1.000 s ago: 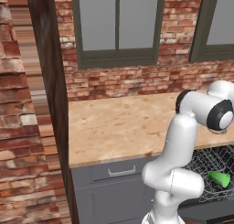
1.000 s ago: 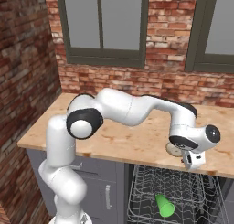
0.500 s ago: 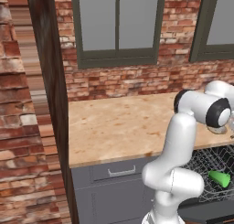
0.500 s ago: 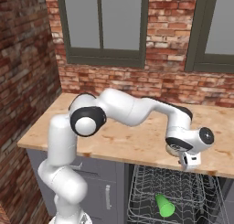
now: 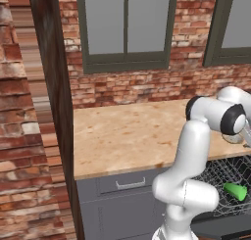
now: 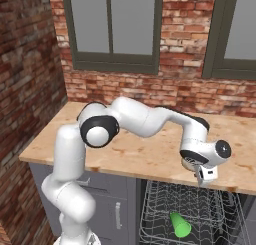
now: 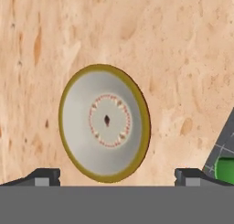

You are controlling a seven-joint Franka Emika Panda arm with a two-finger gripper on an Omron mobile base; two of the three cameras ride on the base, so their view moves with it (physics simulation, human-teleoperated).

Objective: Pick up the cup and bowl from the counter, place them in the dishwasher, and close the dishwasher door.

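Note:
The pale bowl (image 7: 105, 122) sits on the tan counter (image 7: 183, 58) close to its front edge, its round face tilted toward the hand camera. My gripper (image 7: 116, 177) is open, with its fingertips spread wider than the bowl and not touching it. From the right base view, the bowl (image 6: 188, 162) peeks out under the wrist and the gripper (image 6: 204, 176) hangs just past the counter's (image 6: 130, 156) front edge. The green cup (image 6: 180, 225) lies on its side in the dishwasher's wire rack (image 6: 210, 204) below; it is also in the left base view as the cup (image 5: 236, 191).
A grey drawer with a silver handle (image 5: 130, 184) sits under the counter, left of the pulled-out rack (image 5: 223, 178). A brick wall with windows (image 6: 115, 29) backs the counter. A dark wooden post (image 5: 51, 87) stands at the counter's left end.
The hand has shifted slightly left and down toward the counter's front edge. The bowl and the cup stay where they were.

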